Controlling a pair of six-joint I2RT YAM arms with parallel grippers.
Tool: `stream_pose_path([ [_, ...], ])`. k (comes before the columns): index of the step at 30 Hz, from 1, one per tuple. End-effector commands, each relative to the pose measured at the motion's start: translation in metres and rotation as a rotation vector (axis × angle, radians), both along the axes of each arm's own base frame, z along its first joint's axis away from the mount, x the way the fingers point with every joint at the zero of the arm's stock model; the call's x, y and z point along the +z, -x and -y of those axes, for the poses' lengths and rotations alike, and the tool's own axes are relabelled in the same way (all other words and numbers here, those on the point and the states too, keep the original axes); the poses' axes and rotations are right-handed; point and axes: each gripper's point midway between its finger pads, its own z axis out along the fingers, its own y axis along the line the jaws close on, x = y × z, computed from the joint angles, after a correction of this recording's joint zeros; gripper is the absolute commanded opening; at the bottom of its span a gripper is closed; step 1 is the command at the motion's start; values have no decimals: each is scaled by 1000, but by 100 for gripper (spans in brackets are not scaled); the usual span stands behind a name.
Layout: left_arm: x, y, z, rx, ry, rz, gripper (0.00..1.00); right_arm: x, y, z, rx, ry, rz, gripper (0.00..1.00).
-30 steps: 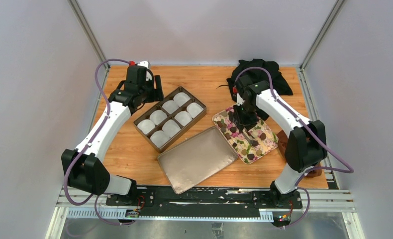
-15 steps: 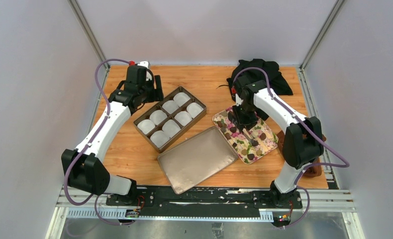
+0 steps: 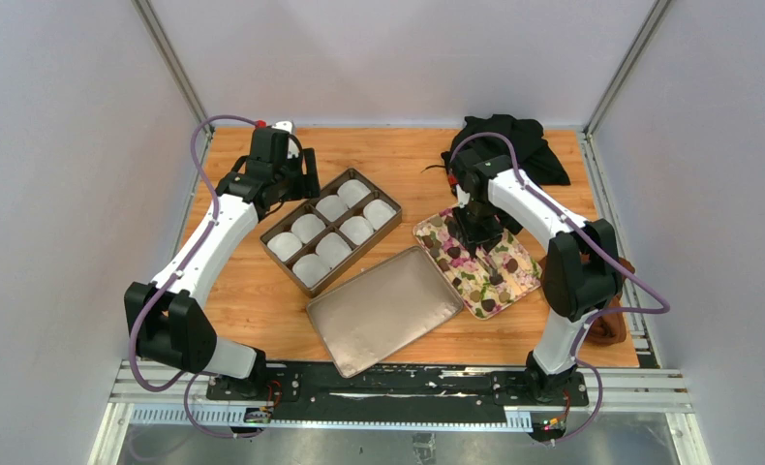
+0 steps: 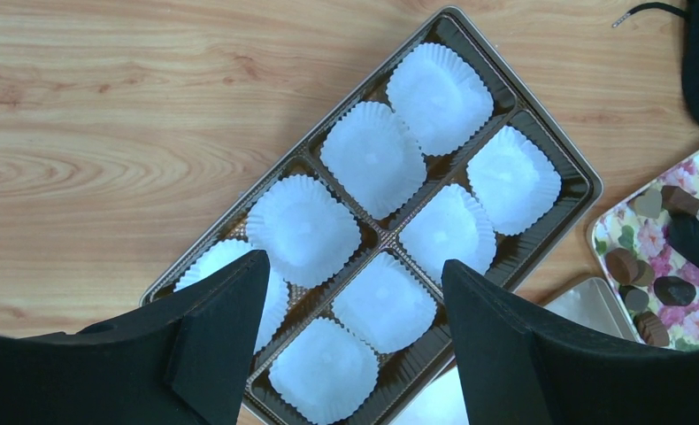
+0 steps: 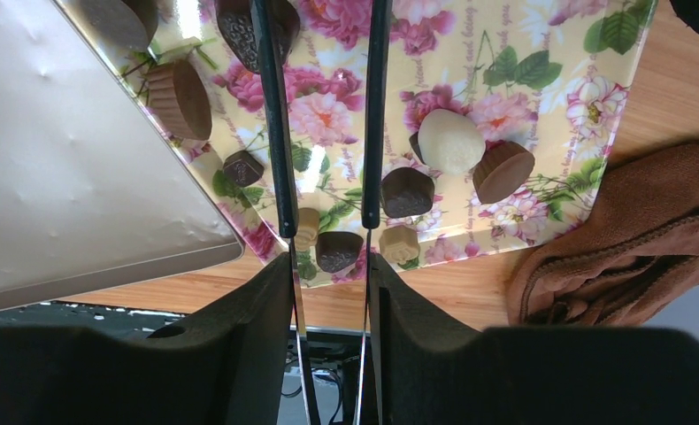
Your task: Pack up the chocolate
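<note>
I am holding the right hand (image 3: 476, 236) over the flowered tray (image 5: 541, 53), fingers slightly parted, gripping a pair of tongs; the chocolate (image 5: 406, 192) is lying scattered on that tray. The left hand (image 4: 353, 264) is hanging wide open above the box (image 4: 585, 186) of paper cups (image 4: 439, 97).

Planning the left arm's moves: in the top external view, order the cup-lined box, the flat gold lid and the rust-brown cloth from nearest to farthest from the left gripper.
From the left gripper:
1. The cup-lined box, right beside it, mid-table.
2. The flat gold lid, toward the arm bases, centre.
3. The rust-brown cloth, far across at the table's right near corner.
</note>
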Motion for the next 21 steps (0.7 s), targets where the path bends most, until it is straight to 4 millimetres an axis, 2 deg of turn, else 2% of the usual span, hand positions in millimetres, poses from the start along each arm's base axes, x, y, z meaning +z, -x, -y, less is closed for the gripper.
stream_pose_path([
  [1, 7, -5, 1, 3, 14, 15, 77, 1, -2, 3, 30, 37, -13, 39],
  [6, 6, -4, 0, 8, 10, 14, 77, 1, -2, -2, 43, 24, -20, 35],
  [13, 6, -4, -3, 14, 0, 20, 77, 13, 5, -10, 45, -33, -28, 13],
  [21, 8, -2, -13, 38, -43, 18, 77, 46, 16, -12, 35, -63, 3, 9],
])
